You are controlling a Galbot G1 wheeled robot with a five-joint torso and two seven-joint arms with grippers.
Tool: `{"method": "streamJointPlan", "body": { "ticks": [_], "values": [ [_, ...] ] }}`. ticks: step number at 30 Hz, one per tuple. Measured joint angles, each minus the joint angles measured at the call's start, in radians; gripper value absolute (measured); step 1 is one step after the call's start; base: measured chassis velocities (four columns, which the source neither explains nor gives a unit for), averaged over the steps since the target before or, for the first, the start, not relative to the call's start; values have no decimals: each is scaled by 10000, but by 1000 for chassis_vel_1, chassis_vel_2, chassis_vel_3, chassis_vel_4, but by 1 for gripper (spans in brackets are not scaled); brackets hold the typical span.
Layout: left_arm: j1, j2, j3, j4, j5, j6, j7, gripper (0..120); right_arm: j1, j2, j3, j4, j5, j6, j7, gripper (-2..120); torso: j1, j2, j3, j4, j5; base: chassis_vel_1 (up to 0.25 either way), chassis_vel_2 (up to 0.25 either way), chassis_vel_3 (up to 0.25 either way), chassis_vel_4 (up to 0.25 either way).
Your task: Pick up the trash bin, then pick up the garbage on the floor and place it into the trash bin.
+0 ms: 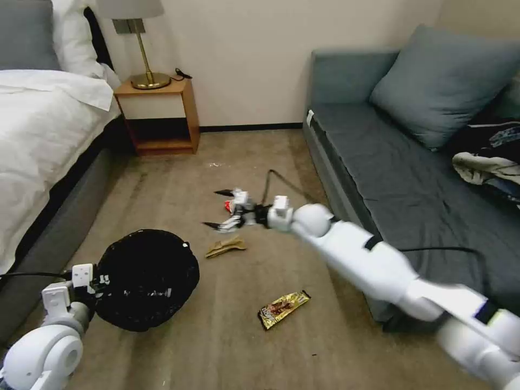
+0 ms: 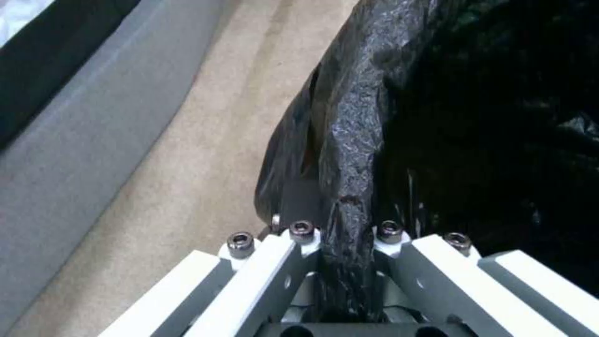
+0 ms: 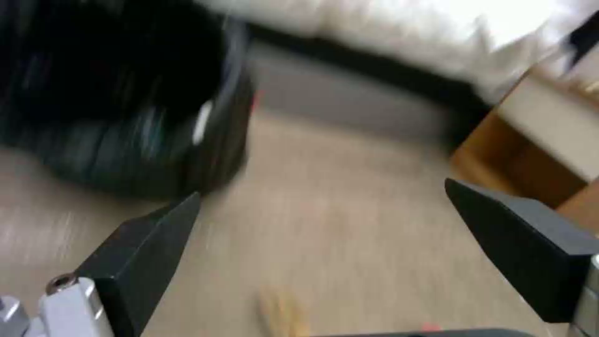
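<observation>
At the left, the left gripper point(image 1: 100, 281) is pressed together on the bag-covered rim of the trash bin point(image 1: 143, 284), which it holds low beside the bed point(image 1: 43, 141) with the mouth tilted toward the litter, probably so that things can be dropped in easily. In the middle of the carpet point(image 1: 227, 336) lie the crumpled tan paper point(image 1: 225, 246) and, nearer the robot, the snack wrapper point(image 1: 283, 309). To the right, the right gripper point(image 1: 225, 208) is spread wide and moving quickly, high above the red-and-white packet point(image 1: 229, 205), beside the sofa point(image 1: 390, 179).
</observation>
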Motion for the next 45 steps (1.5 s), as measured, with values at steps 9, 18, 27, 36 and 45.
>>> {"method": "streamJointPlan", "body": {
  "ticks": [9, 18, 27, 36, 45],
  "values": [
    [-145, 33, -7, 67, -50, 1, 11, 3, -1814, -283, 1290, -683, -6078, 1489, -1908, 100, 0, 0, 1, 0, 1, 0, 0, 0, 0],
    [-160, 13, -4, 115, -55, 33, 11, 3, -2360, 404, 1788, -896, -8435, 2074, -2981, 100, 0, -1, 1, 3, -4, 0, 0, 0, 0],
    [-109, 17, -18, 139, -6, 52, -17, 3, -2443, 829, 1480, -1056, -8925, 2246, -3353, 100, 0, 0, 1, 3, -4, 0, 0, 0, 0],
    [-65, -72, -8, 141, 39, 53, -18, 3, -2465, 1709, 1810, -2392, -10135, 2729, -3122, 100, 0, 0, 1, 2, -5, 0, 0, 0, 0],
    [-167, -234, 99, 265, 151, -10, -18, 3, -2483, 2316, 2357, -3183, -11687, 3403, -2723, 100, 0, 0, 1, 2, -5, 0, 0, 0, 0]
  ]
}}
